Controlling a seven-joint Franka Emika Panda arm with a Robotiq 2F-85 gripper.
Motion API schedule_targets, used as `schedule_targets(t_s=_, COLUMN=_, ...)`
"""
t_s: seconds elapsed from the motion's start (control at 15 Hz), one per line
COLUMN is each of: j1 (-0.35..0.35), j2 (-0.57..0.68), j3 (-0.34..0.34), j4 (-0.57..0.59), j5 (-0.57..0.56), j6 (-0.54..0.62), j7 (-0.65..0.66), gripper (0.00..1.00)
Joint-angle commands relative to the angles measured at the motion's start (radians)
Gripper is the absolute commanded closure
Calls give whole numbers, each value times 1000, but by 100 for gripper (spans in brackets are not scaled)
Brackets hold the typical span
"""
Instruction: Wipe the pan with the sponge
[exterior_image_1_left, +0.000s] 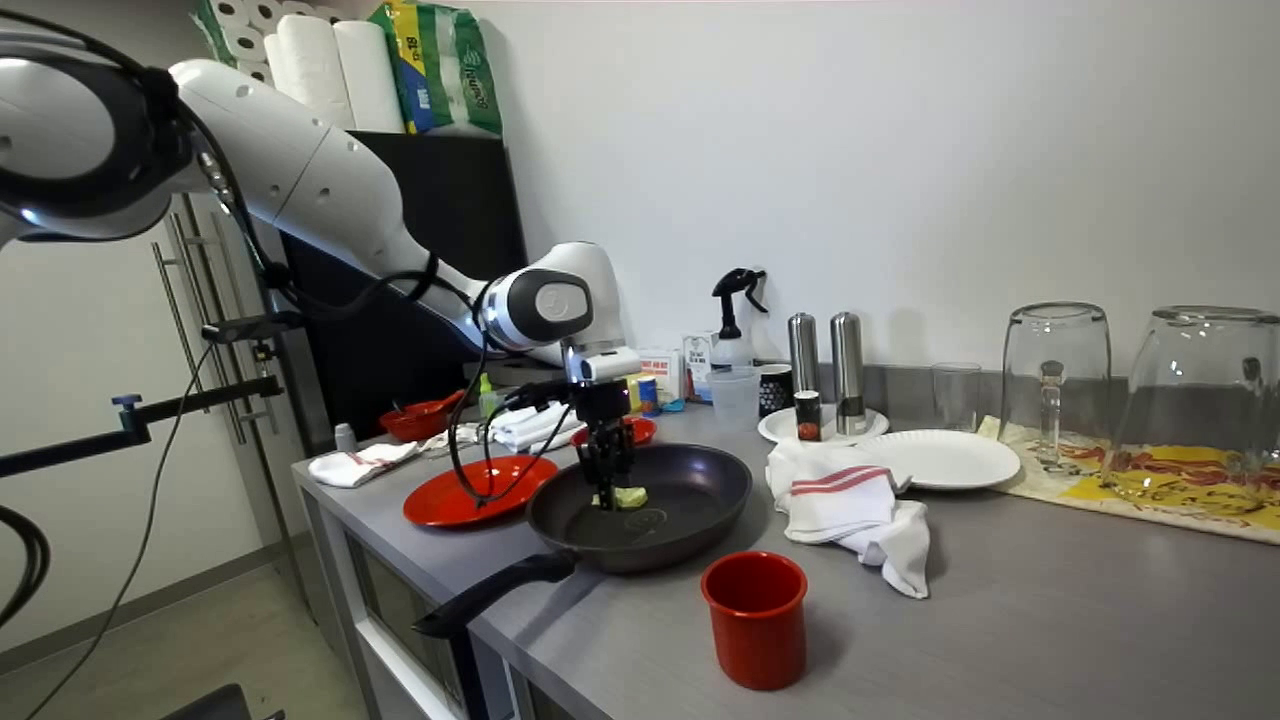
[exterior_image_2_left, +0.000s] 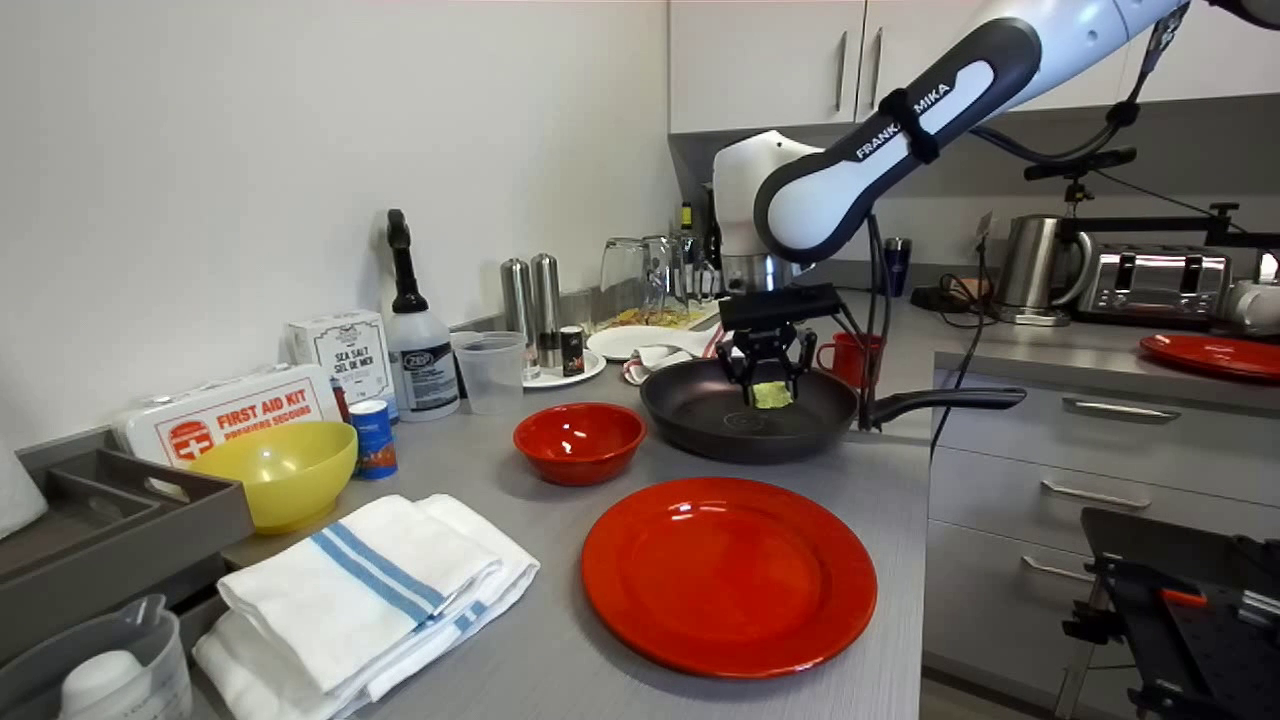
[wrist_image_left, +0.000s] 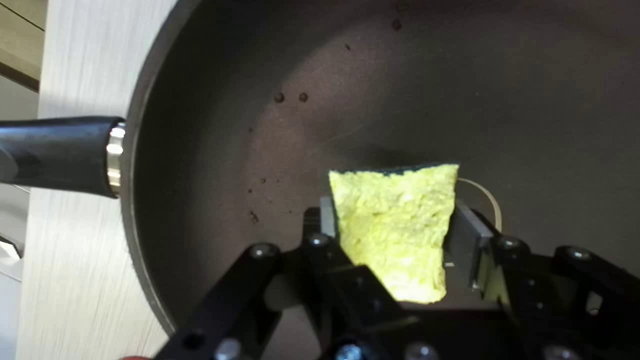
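A white wall (exterior_image_1_left: 850, 170) stands behind a grey counter (exterior_image_1_left: 1050, 630), and on the counter sits the pan (exterior_image_1_left: 690, 500), wide and black, its handle (exterior_image_2_left: 950, 399) poking out past the edge. From where I stand, the arm (exterior_image_1_left: 300, 170) reaches across and bends down over the pan. The claw (exterior_image_2_left: 770, 388) is pinching the sponge (wrist_image_left: 395, 235), a finger on either side; the sponge's face is yellow, with a dark layer along one edge. It sits inside the pan's rim, near the middle; whether it touches the bottom I can't tell. Dark specks (wrist_image_left: 253, 216) dot the pan's floor, several of them between the sponge and the handle.

Just beside the pan, on the wall side, is a red bowl (exterior_image_2_left: 580, 440), and a red plate (exterior_image_2_left: 730, 575) lies flat near the pan too. Across the pan from that plate there's a rumpled cloth (exterior_image_1_left: 850, 500) with red stripes, a white plate (exterior_image_1_left: 945, 460) just past it. A red cup (exterior_image_1_left: 756, 625) stands upright near the pan. Farther from the pan, toward the wall, I can see two silver grinders (exterior_image_1_left: 847, 360) and a spray bottle (exterior_image_2_left: 425, 360). Well apart from the pan, on the cloth's side of it, two glass pitchers (exterior_image_1_left: 1055, 390) rest on a patterned mat (exterior_image_1_left: 1075, 487).
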Motion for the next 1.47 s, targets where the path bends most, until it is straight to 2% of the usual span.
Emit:
schedule_targets(t_s=0.0, j1=21, j2=4, j3=-21, j4=-3, j5=13, j6=28, j7=10, gripper=72)
schedule_targets(t_s=0.87, j1=22, j2=8, j3=-22, j4=-5, j5=22, j6=51, j7=-4, gripper=72)
schedule_targets(t_s=0.93, j1=23, j2=10, j3=-27, j4=2, j5=11, j6=39, j7=-7, gripper=47)
schedule_targets(t_s=1.4, j1=24, j2=10, j3=-27, j4=2, j5=11, j6=39, j7=-7, gripper=47)
